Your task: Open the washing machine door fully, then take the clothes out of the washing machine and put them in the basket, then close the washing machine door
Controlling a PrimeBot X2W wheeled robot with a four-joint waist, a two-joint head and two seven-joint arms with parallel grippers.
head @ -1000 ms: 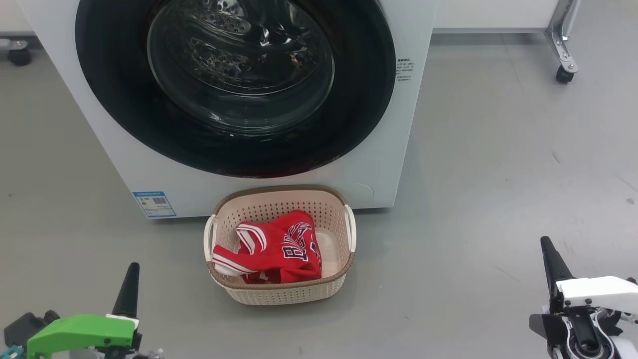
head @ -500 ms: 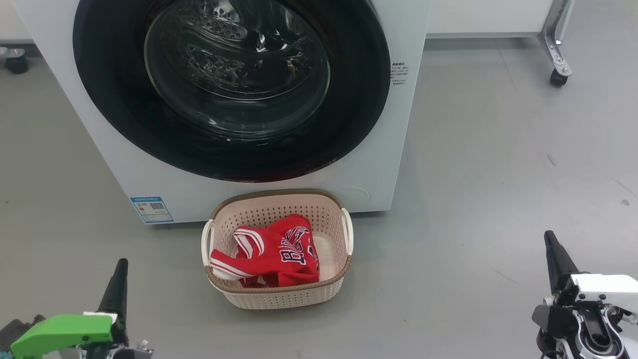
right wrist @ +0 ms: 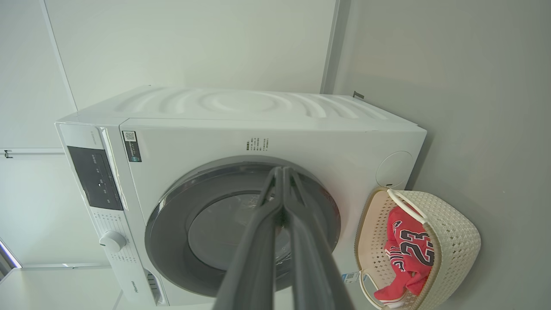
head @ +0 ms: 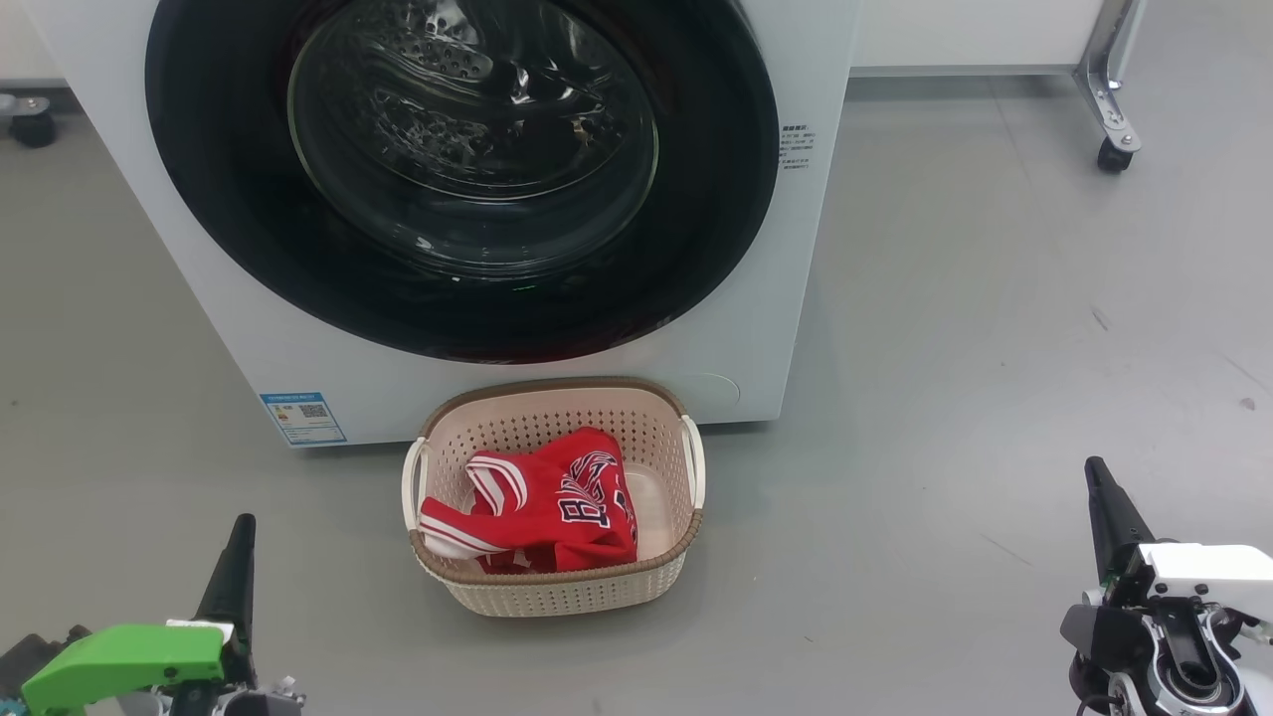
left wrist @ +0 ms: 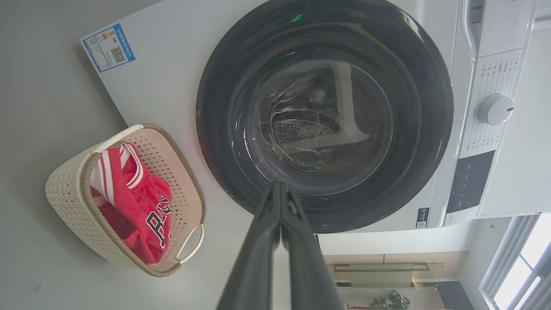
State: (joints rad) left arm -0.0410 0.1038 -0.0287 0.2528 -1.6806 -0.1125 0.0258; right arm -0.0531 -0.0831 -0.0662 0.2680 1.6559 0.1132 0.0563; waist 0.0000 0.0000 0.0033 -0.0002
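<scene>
The washing machine door (head: 249, 199) is sitting flush on the washing machine (head: 786, 298), and the clothes (head: 542, 502) are lying in the basket (head: 567, 592) just before its base. The left gripper (head: 242, 527) and right gripper (head: 1094, 472) are hovering well back from it, both closed tight and empty. The door seems latched, though its edge is hard to read; pressing squarely near that edge would be confirming it.

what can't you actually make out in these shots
- Head view: the top of the washing machine door is cut off by the upper edge.
- Head view: the print on the blue label is too small to read.
- Every view: how many clothes lie in the basket; the bunched top layer and the wall hide what is beneath.
- Left wrist view: whether the drum is empty; reflections on the glass blur it.
</scene>
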